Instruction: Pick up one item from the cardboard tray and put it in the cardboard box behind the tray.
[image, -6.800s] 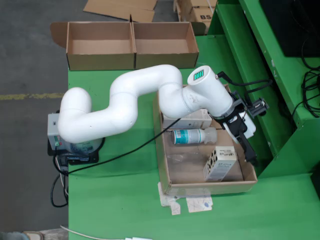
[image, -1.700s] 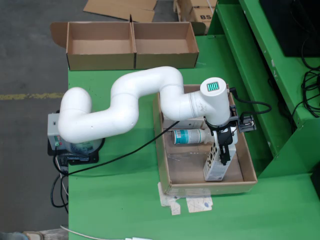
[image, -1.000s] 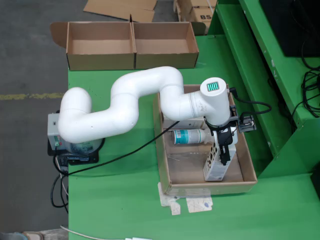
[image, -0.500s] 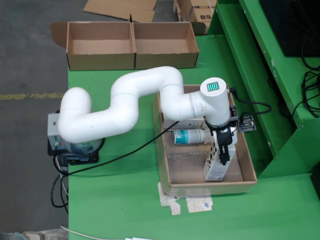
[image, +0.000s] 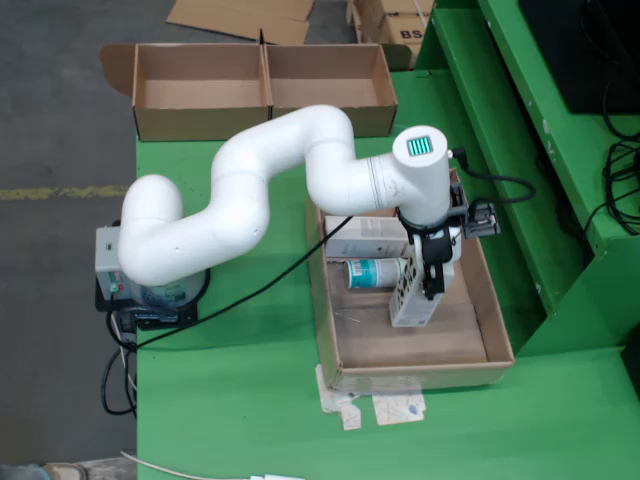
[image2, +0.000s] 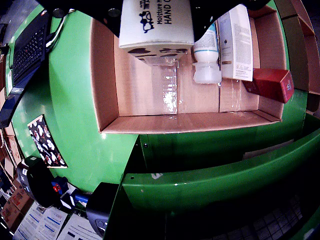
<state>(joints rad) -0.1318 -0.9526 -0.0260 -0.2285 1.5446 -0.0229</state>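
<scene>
The gripper was clamped on the carton, which hung clear of the tray floor over its middle, near the bottle. In the wrist view the carton filled the top of the frame between the jaws, its printed end face turned down toward the cardboard below.

The carton looked light and stiff, a thin paperboard pack that would dent if squeezed hard but would not sag. Its faces seemed smooth, perhaps a little slick, so I judged a grip across the two broad sides near the upper end, as it was held, to be the sensible one; held that way the long body hung beneath the fingers and might swing on a fast move.

The bottle lay on its side toward the tray's far end, beside a flat white box. In the wrist view a red box lay at the tray's right corner.

The desk was bright green and glossy. The box, in two open compartments, sat at the desk's far edge, a short gap from the tray. Scraps of paper lay at the tray's near edge. Beyond the desk's left edge lay a grey floor.
</scene>
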